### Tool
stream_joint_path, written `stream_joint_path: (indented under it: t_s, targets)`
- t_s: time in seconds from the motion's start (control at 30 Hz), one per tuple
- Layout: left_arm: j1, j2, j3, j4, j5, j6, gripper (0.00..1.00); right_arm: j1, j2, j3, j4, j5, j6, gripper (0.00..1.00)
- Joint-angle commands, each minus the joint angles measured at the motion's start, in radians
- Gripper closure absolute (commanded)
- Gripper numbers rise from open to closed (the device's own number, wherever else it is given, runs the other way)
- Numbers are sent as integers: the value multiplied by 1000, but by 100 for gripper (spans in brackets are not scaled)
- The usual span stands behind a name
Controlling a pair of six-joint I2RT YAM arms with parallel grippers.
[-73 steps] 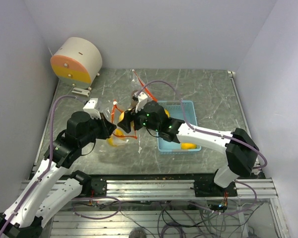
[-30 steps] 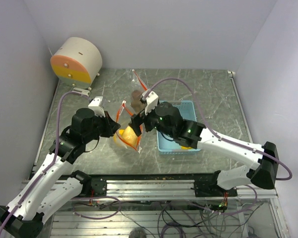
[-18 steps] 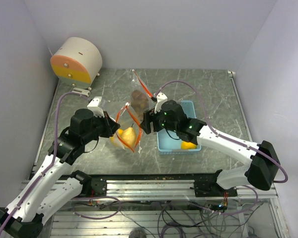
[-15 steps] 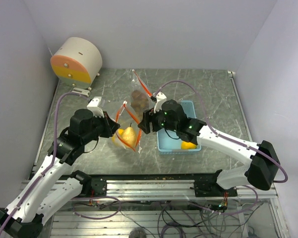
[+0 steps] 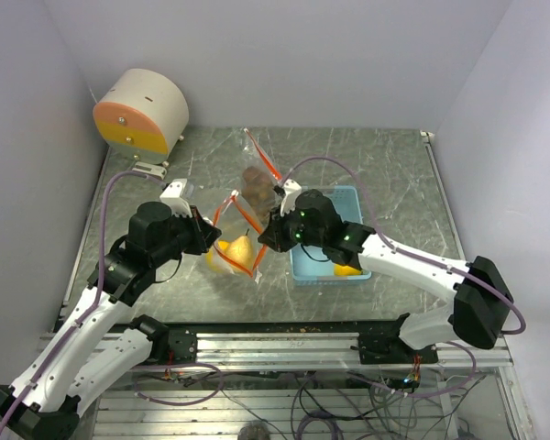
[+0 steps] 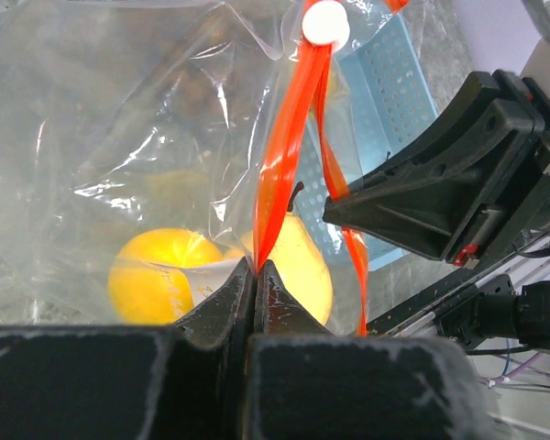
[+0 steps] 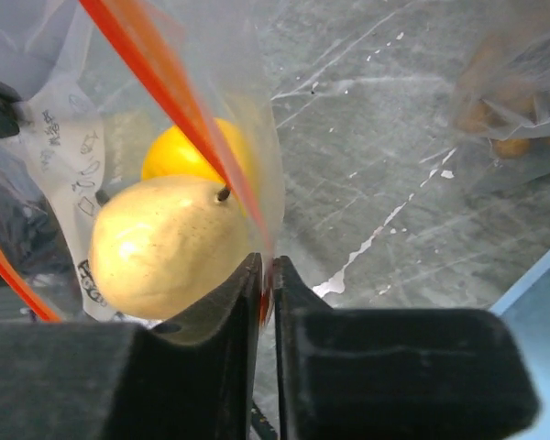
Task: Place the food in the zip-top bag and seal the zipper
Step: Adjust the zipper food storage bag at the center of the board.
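Top view: bag [image 5: 234,249] on the bench [image 5: 394,165], left of the tray [image 5: 353,197]. We note its zipper [image 5: 247,218] spanning from left tool [image 5: 205,240] to right tool [image 5: 265,242].
Left wrist: left tool clenched on zipper, fruit [image 6: 156,275] just beyond.
Right wrist: right tool pinching zipper, pear [image 7: 165,243] just beyond, inside bag.

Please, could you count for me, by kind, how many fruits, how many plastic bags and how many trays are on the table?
Fruits: 3, a pale pear and an orange fruit inside the front bag, and a yellow fruit in the tray.
Plastic bags: 2, the front bag and the back bag.
Trays: 1.
Total: 6.
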State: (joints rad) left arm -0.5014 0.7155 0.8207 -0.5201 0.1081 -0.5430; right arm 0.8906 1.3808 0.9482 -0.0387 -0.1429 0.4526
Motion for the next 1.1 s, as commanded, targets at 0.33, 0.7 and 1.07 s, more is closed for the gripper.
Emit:
stream_joint_path:
  t_s: [0.33, 0.7, 1.07]
  targets:
    - [-4, 23, 104, -259, -188, 44, 93, -104, 81, 505, -380, 112, -133, 97]
    - [-5, -1, 173, -262, -210, 49, 93, -157, 39, 367, -315, -58, -175, 75]
    - [-4, 71, 51, -97, -155, 24, 93, -167, -83, 225, -342, 304, -102, 3]
